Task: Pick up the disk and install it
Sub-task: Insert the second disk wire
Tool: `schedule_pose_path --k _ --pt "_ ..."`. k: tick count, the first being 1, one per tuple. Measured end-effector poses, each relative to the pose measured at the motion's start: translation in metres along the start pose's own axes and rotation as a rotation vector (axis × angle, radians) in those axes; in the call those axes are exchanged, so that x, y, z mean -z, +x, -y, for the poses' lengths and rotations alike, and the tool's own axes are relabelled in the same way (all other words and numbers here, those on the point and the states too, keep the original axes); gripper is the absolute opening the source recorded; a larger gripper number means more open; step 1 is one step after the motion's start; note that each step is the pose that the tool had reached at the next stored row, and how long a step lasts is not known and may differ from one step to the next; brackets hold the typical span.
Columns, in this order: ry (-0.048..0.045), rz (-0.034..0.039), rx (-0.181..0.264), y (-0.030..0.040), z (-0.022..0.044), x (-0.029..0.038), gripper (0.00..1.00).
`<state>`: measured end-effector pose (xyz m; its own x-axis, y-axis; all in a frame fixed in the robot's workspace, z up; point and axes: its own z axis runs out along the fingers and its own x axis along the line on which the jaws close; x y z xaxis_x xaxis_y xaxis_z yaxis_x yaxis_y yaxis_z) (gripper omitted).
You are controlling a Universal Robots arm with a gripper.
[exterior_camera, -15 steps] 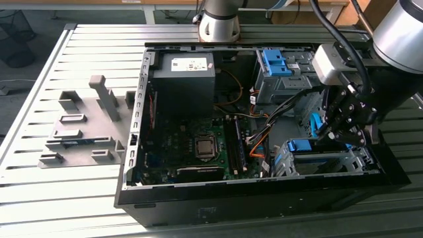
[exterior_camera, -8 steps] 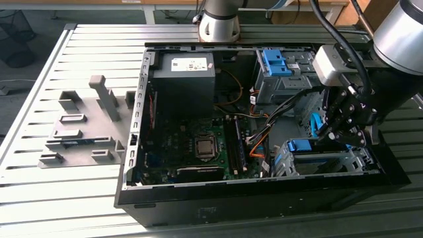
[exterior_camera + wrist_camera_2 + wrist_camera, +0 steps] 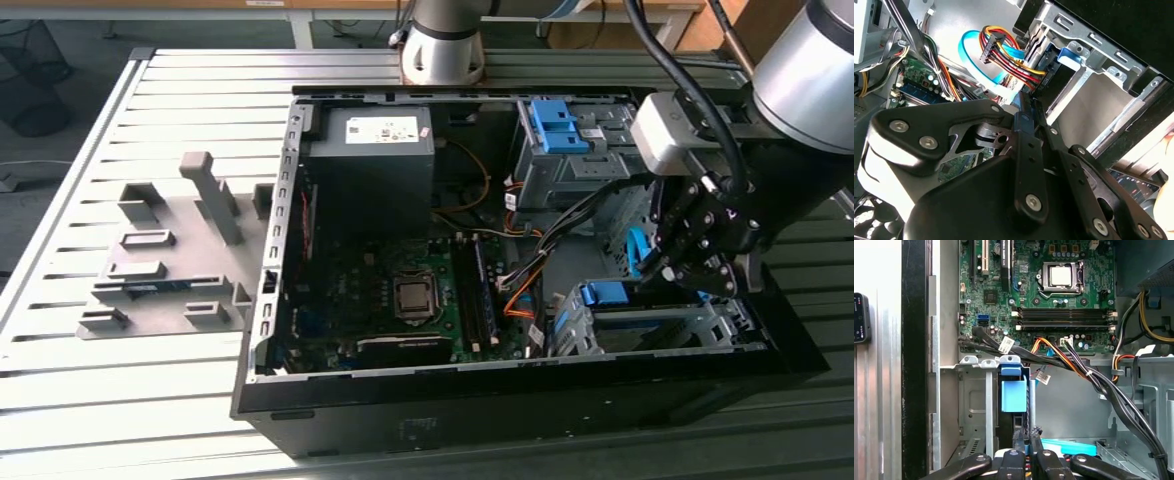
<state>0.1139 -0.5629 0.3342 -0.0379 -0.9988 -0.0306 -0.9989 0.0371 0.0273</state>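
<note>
1. Over the open case (image 3: 527, 375), near its front right corner in the exterior view, the gripper (image 3: 687, 270) hangs just above the lower drive cage (image 3: 654, 325).
2. Disk (image 3: 1015, 395): in the first wrist view its blue frame sits edge-on in the cage slot, straight ahead of the fingers (image 3: 1024, 440). Looks mostly seated; whether it is latched cannot be told.
3. Fingers look pressed close together in both wrist views, tips at the disk's rear edge. They seem to be pinching it.
4. Cable bundle (image 3: 1004, 65), with the blue flat cable, lies right beside the cage mouth.
5. Risks, as judgement:
   - Disk half seated: if the frame rides off the cage rails, it could jam or tilt.
   - Fingers or linkage could snag the cables, since they crowd the slot.
   - Off-centre contact on the frame tab could flex or slip off it.
6. Motherboard (image 3: 1054, 285) is well apart from the tool.
</note>
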Motion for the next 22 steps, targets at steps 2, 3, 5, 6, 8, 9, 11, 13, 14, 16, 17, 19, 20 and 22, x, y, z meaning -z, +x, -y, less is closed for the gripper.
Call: schedule_pose_path --k 2,3,5,6,8,9,11,13,14,16,17,19,20,22 --pt "0.0000 0.0001 0.000 0.0001 0.0000 -0.0002 0.16" --pt "0.0000 0.0000 0.000 0.0001 0.0000 -0.0002 0.16" --pt "0.0000 0.0001 0.000 0.0001 0.0000 0.0000 0.16" --pt "0.0000 0.0001 0.000 0.0001 0.0000 0.0002 0.16" --pt "0.0000 -0.0002 0.000 0.0001 0.0000 0.0008 0.16" --pt "0.0000 -0.0001 0.000 0.0000 0.0000 0.0011 0.16" --pt "0.0000 0.0000 0.000 0.0000 0.0000 0.0015 0.16" --pt "0.0000 -0.0002 0.000 0.0001 -0.0001 0.0019 0.16" --pt "0.0000 -0.0003 0.000 0.0001 -0.0001 0.0019 0.16" --pt "0.0000 -0.0005 0.000 0.0004 -0.0001 0.0020 0.16" --pt "0.0000 -0.0006 0.000 0.0008 -0.0001 0.0021 0.16" --pt "0.0000 -0.0004 0.000 0.0020 0.0000 0.0019 0.16" --pt "0.0000 -0.0003 0.000 0.0023 0.0001 0.0018 0.16" --pt "0.0000 -0.0002 0.000 0.0022 0.0007 0.0016 0.16"
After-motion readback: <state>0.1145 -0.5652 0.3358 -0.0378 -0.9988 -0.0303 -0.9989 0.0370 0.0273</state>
